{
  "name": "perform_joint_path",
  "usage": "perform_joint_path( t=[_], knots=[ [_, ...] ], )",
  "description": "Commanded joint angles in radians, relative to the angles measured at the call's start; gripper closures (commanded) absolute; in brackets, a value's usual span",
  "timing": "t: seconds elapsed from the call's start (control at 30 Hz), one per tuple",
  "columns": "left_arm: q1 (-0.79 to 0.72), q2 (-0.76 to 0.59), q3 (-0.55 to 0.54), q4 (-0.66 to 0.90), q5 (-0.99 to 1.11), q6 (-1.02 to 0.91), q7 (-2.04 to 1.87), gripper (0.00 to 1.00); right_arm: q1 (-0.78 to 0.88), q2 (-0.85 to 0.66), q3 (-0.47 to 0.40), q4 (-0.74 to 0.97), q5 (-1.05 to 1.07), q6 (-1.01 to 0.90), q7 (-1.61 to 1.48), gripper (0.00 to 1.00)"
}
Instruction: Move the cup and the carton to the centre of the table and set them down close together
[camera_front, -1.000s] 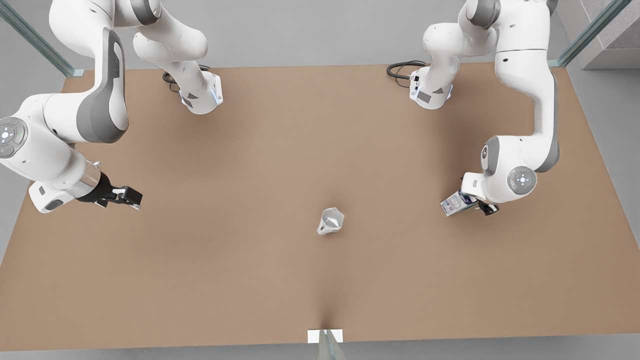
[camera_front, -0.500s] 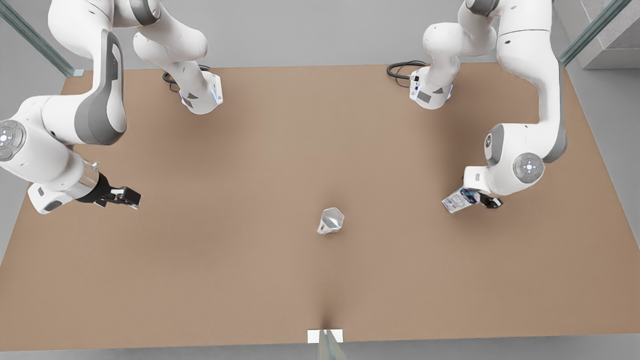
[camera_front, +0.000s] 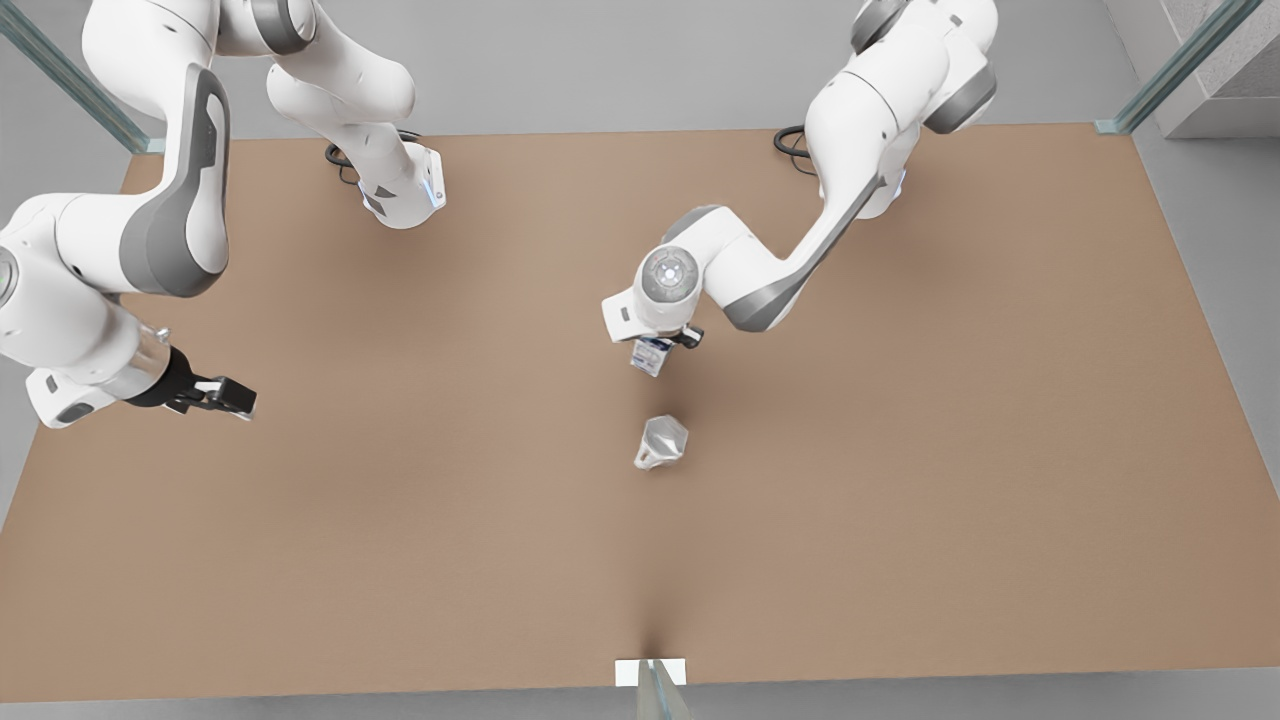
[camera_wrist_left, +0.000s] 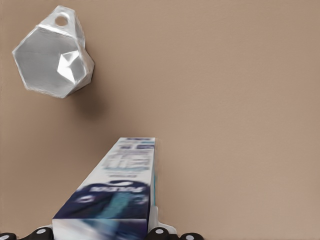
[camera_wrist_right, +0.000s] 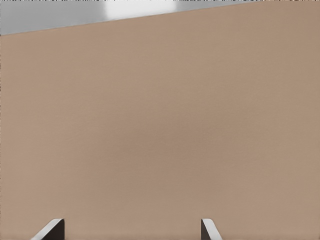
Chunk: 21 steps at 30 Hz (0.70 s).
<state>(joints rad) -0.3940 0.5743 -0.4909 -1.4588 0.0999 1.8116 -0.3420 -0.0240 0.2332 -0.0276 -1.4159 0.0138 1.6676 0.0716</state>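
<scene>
The grey faceted cup (camera_front: 661, 442) stands on the tan table (camera_front: 400, 540) near its middle; the left wrist view shows the cup (camera_wrist_left: 52, 55) from above, its mouth open. My left gripper (camera_front: 662, 346) hangs just behind the cup, shut on the white-and-blue carton (camera_front: 650, 355). The carton (camera_wrist_left: 117, 185) is held above the tabletop, a short gap from the cup. My right gripper (camera_front: 232, 398) waits over the table's edge on the front view's left, its fingers (camera_wrist_right: 50, 230) spread open with nothing between them.
Both arm bases (camera_front: 400, 195) (camera_front: 862, 190) stand at the far edge, with black cables beside them. A small white tab (camera_front: 650, 672) marks the near edge. Bare tabletop surrounds the cup on all sides.
The left arm swung the carton from the front view's right side to the middle, just behind the cup. The right gripper drifted slightly toward the front view's left.
</scene>
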Motion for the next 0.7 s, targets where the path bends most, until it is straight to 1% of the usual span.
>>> perform_joint_path(
  t=[0.0,0.03,0.27,0.3,0.33,0.37,0.4,0.43,0.47,0.5,0.53,0.57,0.63,0.67],
  knots=[
    [0.0,0.001,0.0,0.0,0.058,0.0,0.0,0.18,-0.002,0.0,0.0,0.0,0.0,0.0,-0.003,0.0],
    [0.0,0.001,0.002,0.002,0.095,-0.002,0.009,0.0,-0.002,-0.002,0.0,0.0,0.0,-0.002,-0.003,0.0],
    [0.0,-0.007,0.005,0.017,0.096,-0.011,-0.002,0.0,-0.002,-0.003,0.0,0.0,-0.002,-0.006,-0.004,0.0],
    [0.0,-0.007,0.005,0.047,0.095,-0.017,0.0,0.0,-0.004,-0.003,-0.002,0.002,-0.005,-0.006,-0.006,0.0],
    [0.004,-0.01,0.008,0.096,0.095,-0.069,0.009,0.0,0.001,-0.006,0.0,0.003,-0.005,-0.008,0.005,0.0],
    [0.015,-0.011,0.093,0.216,0.084,-0.191,0.02,0.0,-0.001,-0.006,0.0,0.003,-0.005,-0.008,0.001,0.0],
    [0.017,-0.014,0.24,0.297,0.083,-0.25,0.046,0.0,-0.002,-0.005,-0.002,0.003,-0.006,-0.008,-0.007,0.0],
    [0.053,-0.025,0.319,0.336,0.081,-0.267,0.129,0.0,-0.004,-0.006,-0.002,0.003,-0.008,-0.008,-0.006,0.0],
    [0.155,-0.056,0.33,0.337,0.083,-0.267,0.136,0.0,-0.004,-0.008,-0.002,0.003,-0.008,-0.012,-0.006,0.0],
    [0.224,-0.111,0.322,0.319,0.089,-0.264,0.14,0.0,-0.005,-0.008,-0.002,0.003,-0.008,-0.015,-0.007,0.0],
    [0.262,-0.231,0.322,0.2,0.089,-0.244,0.143,0.0,-0.004,-0.009,-0.002,0.003,-0.008,-0.015,-0.007,0.0],
    [0.262,-0.284,0.35,0.144,0.086,-0.207,0.141,0.0,-0.002,-0.009,-0.002,0.003,-0.006,-0.015,-0.003,0.0],
    [0.262,-0.327,0.368,0.077,0.083,-0.166,0.141,0.0,-0.004,-0.009,-0.002,0.003,-0.006,-0.02,-0.007,0.0],
    [0.262,-0.33,0.368,0.074,0.083,-0.166,0.143,0.0,-0.005,-0.015,-0.002,0.002,-0.006,-0.023,-0.007,0.0]
  ],
)
